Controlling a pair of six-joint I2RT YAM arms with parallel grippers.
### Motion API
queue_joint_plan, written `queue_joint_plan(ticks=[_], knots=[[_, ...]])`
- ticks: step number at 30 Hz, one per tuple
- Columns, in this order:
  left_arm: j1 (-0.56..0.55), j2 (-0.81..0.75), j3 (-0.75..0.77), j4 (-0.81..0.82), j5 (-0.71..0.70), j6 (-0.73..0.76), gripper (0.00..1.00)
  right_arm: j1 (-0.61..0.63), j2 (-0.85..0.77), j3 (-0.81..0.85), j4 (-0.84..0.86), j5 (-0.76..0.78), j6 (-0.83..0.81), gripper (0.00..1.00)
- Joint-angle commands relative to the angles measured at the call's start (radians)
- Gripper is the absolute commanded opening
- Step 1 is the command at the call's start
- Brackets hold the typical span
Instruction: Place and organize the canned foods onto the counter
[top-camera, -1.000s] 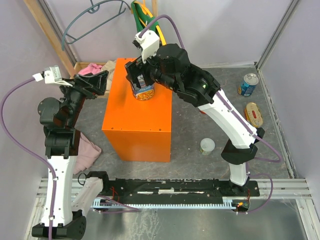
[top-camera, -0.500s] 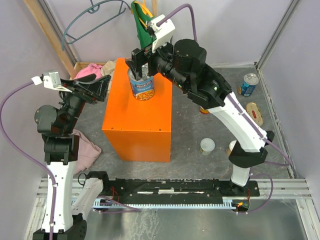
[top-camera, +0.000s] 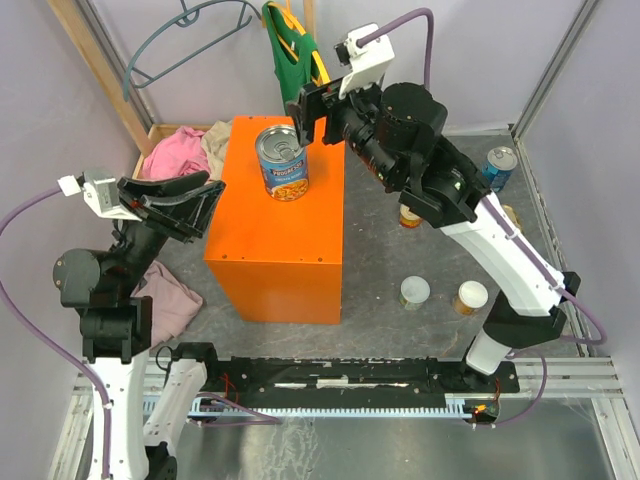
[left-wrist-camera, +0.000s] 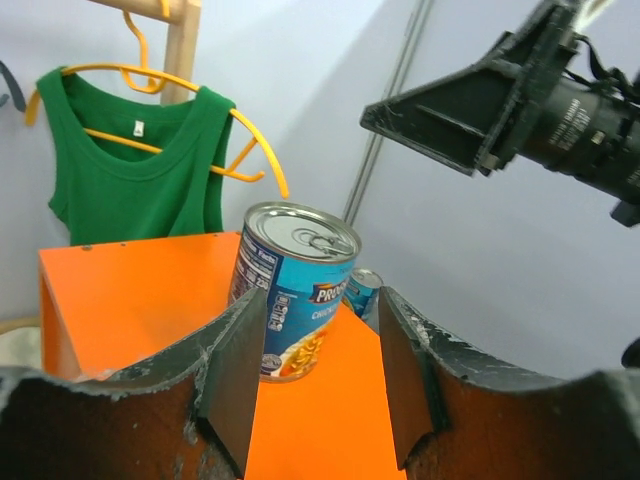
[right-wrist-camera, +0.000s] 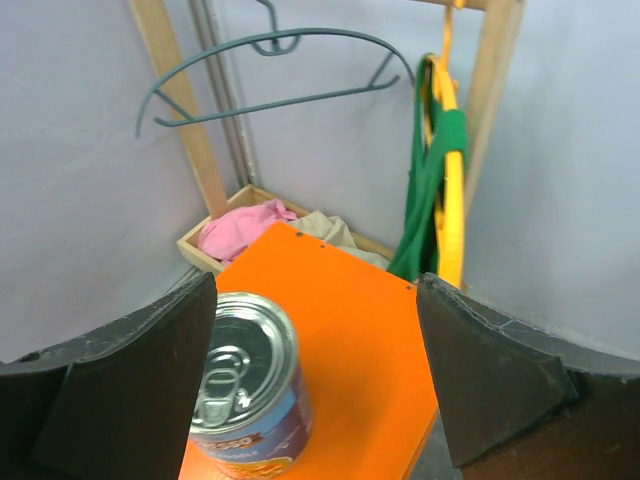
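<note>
Above counter (top-camera: 275, 235), right gripper (top-camera: 308, 118) spread wide, apparently clear of can (top-camera: 283, 163)

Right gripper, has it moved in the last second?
Yes. The right gripper has let go of the blue can and pulled up and over toward the right edge of the orange box.

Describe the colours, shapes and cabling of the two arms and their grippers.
The left arm and right arm have white links, bulky black joints, and a purple cable running to a white wrist camera box. The left gripper and right gripper have dark, wedge-shaped fingers with scuffed edges.
</note>
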Motion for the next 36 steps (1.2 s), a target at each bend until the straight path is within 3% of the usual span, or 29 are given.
queue_joint_plan(ticks=[1,7,13,17,26,29,33,36], knots=[[0.003,-0.003,-0.018,0.022,0.096,-0.049,0.55,-0.075,-0.036,-0.009,-0.002,0.07,0.079,0.87],[0.003,0.002,-0.021,0.019,0.106,-0.028,0.55,-0.229,-0.049,-0.033,-0.095,0.025,0.215,0.83],[0.001,0.093,0.018,0.04,0.07,0.013,0.55,-0.299,-0.07,-0.101,-0.115,0.016,0.26,0.82],[0.001,0.161,0.071,0.053,-0.097,0.049,0.55,-0.322,-0.065,-0.126,-0.134,0.02,0.276,0.82],[-0.013,0.454,0.451,0.092,-0.314,0.014,0.55,-0.361,-0.052,-0.177,-0.152,0.01,0.288,0.82],[-0.107,0.545,0.584,0.078,-0.362,0.043,0.55,-0.373,-0.04,-0.176,-0.157,-0.003,0.293,0.82],[-0.401,0.665,0.765,-0.041,-0.504,0.249,0.55,-0.39,-0.018,-0.156,-0.169,-0.017,0.299,0.82],[-0.504,0.682,0.751,-0.062,-0.53,0.285,0.56,-0.402,-0.016,-0.148,-0.17,-0.026,0.3,0.82]])
